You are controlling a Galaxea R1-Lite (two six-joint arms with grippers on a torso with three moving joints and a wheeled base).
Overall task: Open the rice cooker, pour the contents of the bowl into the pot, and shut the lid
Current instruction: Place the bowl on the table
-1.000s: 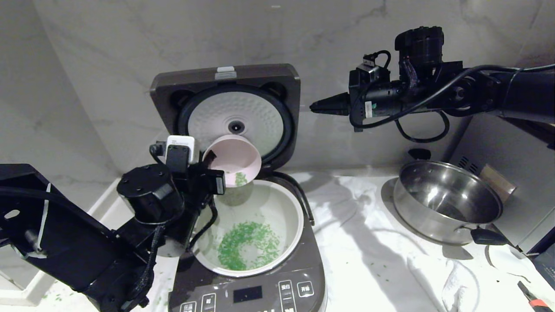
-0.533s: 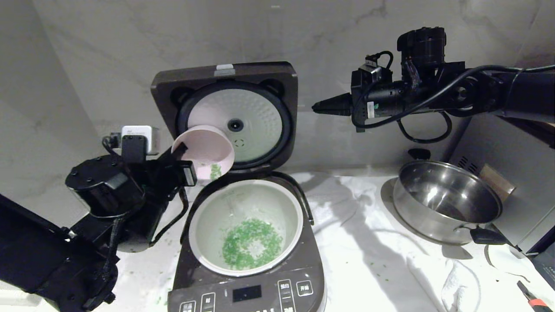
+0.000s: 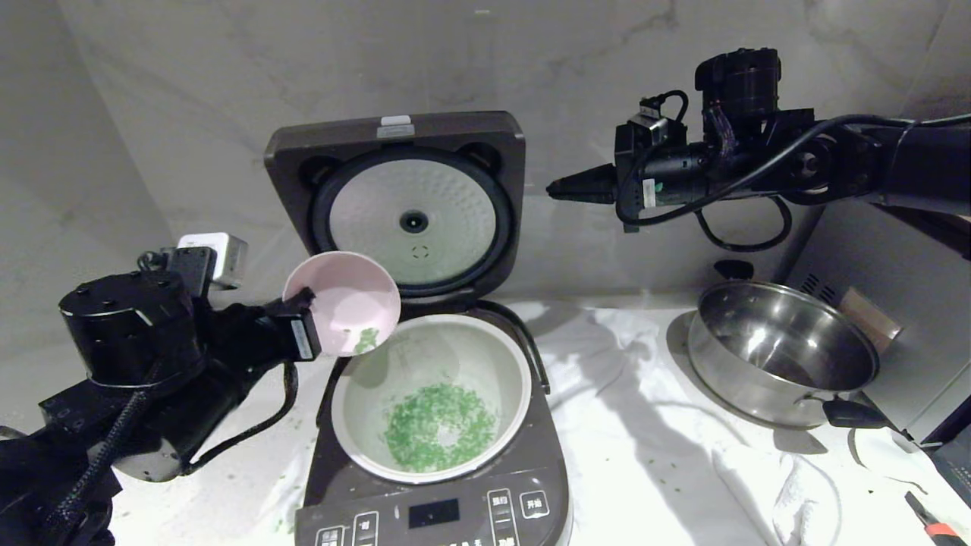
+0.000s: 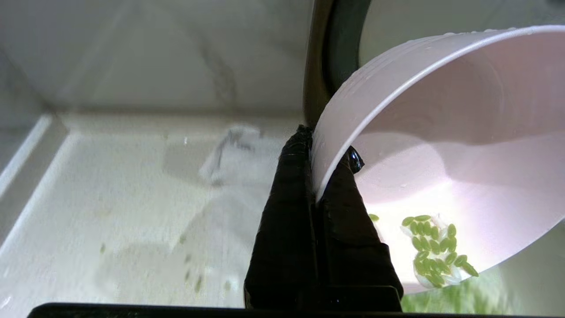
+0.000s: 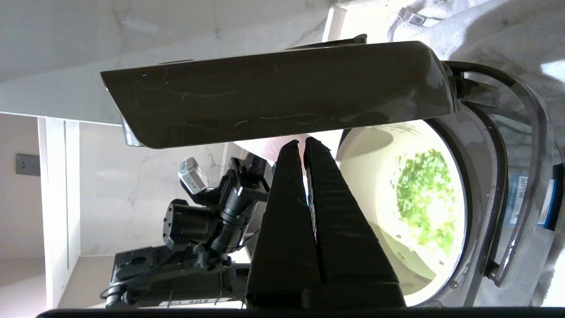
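Pouring looked nearly finished. The rice cooker (image 3: pixel 432 409) stood with its lid (image 3: pixel 398 201) swung upright behind the pot (image 3: pixel 431 398), dimpled plate facing forward. Most of the green bits (image 3: pixel 438 427) lay heaped in the bottom of the pot's pale lining. The pale pink bowl (image 3: pixel 343 303) hung tipped on its side above the pot's rear-left rim, mouth toward the pot, a small clump of the same green bits sticking to its lower inner wall. The left gripper (image 4: pixel 321 176) had its fingers clamped on the bowl's rim, one inside, one outside. The right gripper (image 3: pixel 552 190) hung level beside the raised lid's right edge, fingers pressed together, empty. By judgement: lid opened, bulk poured; left to do were shaking out or abandoning the stuck clump, setting the bowl down, closing the lid. A few green bits lay scattered on the white counter (image 3: pixel 645 455) beside the cooker.
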